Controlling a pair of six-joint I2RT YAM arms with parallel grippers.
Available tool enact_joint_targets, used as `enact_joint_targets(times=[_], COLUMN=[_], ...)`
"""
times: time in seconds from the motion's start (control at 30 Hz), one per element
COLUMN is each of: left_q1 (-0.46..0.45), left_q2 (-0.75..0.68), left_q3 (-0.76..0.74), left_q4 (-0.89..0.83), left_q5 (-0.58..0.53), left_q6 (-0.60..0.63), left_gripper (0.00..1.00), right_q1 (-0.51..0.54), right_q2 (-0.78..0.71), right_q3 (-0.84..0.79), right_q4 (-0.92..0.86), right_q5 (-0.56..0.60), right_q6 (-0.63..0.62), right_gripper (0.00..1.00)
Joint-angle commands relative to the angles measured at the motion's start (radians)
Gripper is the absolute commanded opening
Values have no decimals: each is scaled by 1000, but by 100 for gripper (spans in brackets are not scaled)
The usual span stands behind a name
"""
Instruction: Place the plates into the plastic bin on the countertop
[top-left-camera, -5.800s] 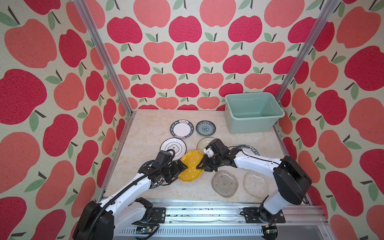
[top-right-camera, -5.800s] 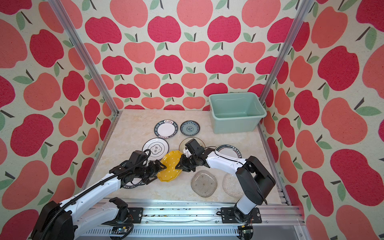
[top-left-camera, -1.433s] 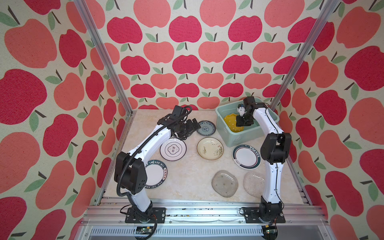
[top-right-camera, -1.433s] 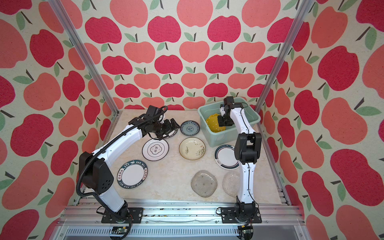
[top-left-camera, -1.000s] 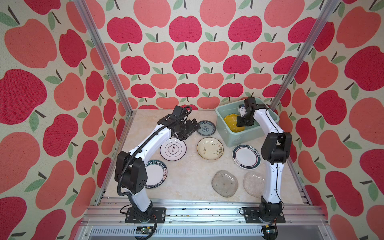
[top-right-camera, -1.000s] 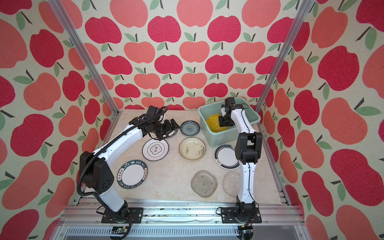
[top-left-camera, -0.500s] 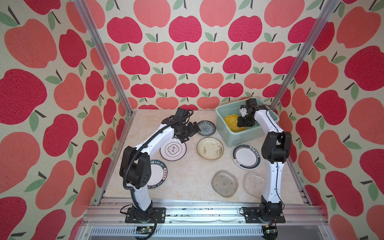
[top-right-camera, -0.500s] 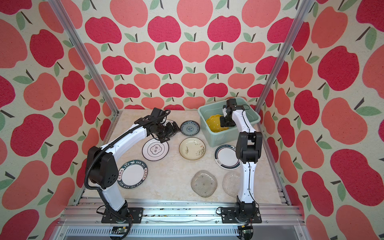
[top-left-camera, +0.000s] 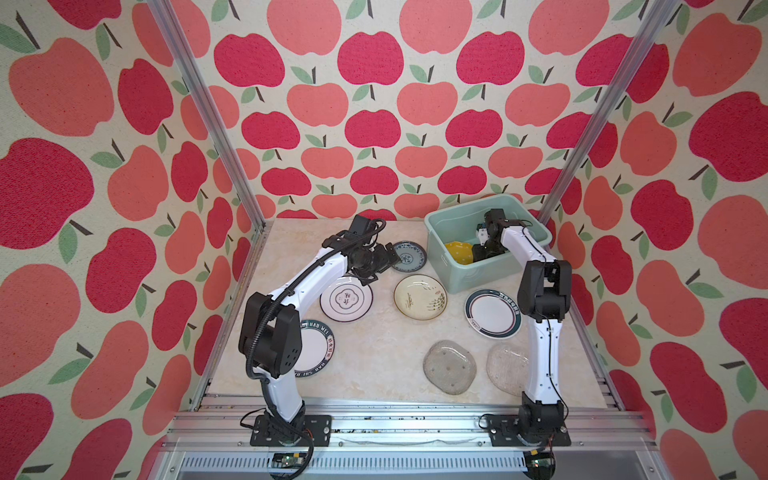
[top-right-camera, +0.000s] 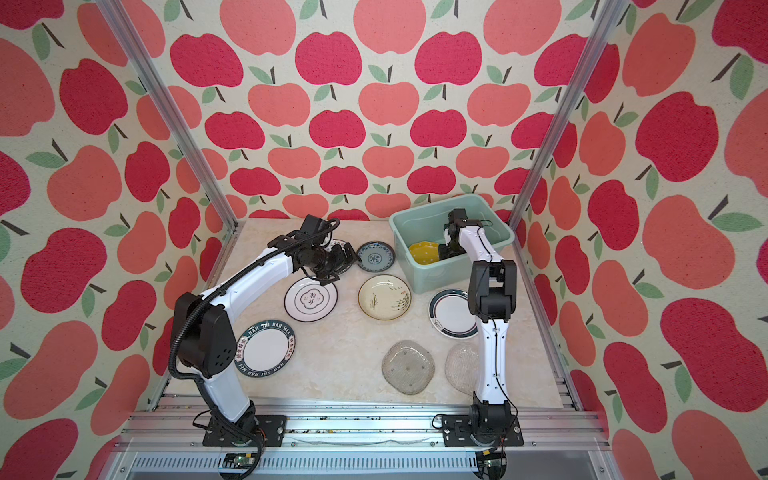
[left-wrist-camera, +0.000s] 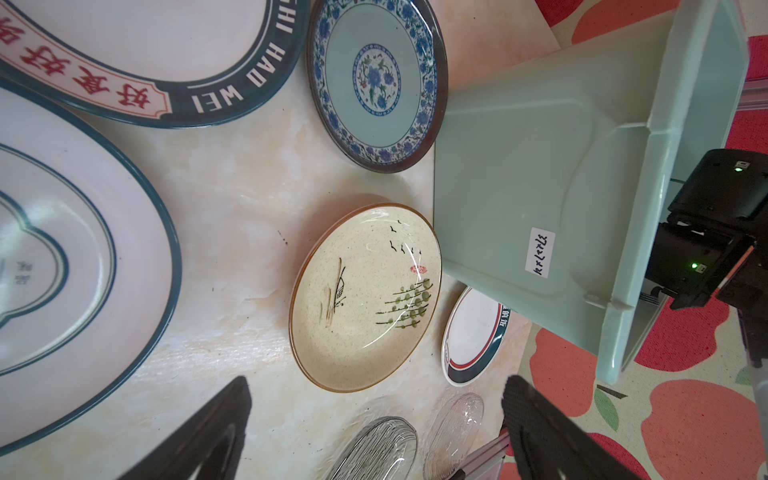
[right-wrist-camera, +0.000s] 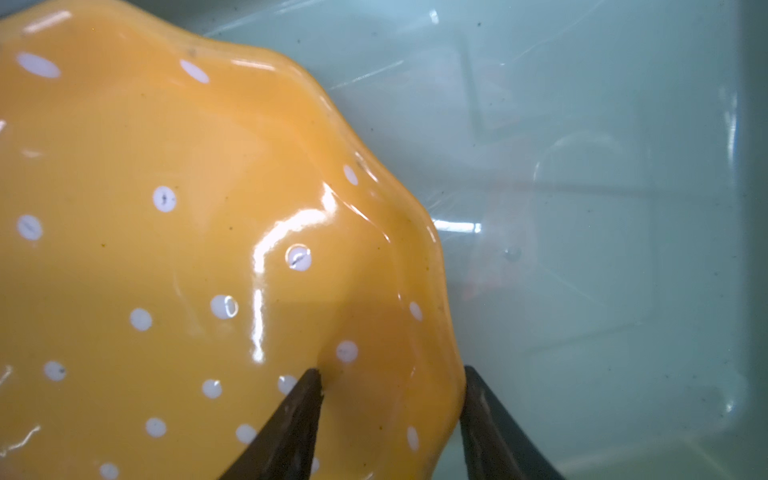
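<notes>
One glossy yellow scalloped plate (right-wrist-camera: 187, 249), white-dotted, inside pale mint-green bin (top-left-camera: 469, 276)

So the beige marble-look countertop (top-left-camera: 374, 357) has the pale mint-green plastic bin (top-left-camera: 465, 274) sitting back right. Flat around it: a blue patterned plate (top-left-camera: 409, 257), cream painted plate (top-left-camera: 420, 297), thin-ringed white plate (top-left-camera: 345, 298), dark-banded white plate (top-left-camera: 492, 312), lettered-rim white plate (top-left-camera: 316, 349) front left, plus two clear glass plates (top-left-camera: 449, 366) up front.
</notes>
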Motion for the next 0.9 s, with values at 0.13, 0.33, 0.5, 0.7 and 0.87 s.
enact_joint_targets(times=[0.13,0.33,0.5,0.7,0.87], left_q1=[11,-5,-51,-120,-140], left_q2=[-29,-98,-214,-398,-547], left_q3=[6,2,-43,-166,-291], left_q4=[-19,-51,-59,-70,-64], left_q5=[-23,-79,-146,-204,-177], left_q6=[-9,17,51,57,31], left_gripper=[97,98,98,97,96], right_q1=[9,0,9,13,-2], right_q2=[-58,-214,-397,-667,-858], right_q3=[75,148,69,-187,-376], right_q4=[-38,-30,5,44,-10], right_q5=[59,-23,-102,-291,-449], right_q6=[-14,34,83,179,232], right_gripper=[62,67,66,64,64])
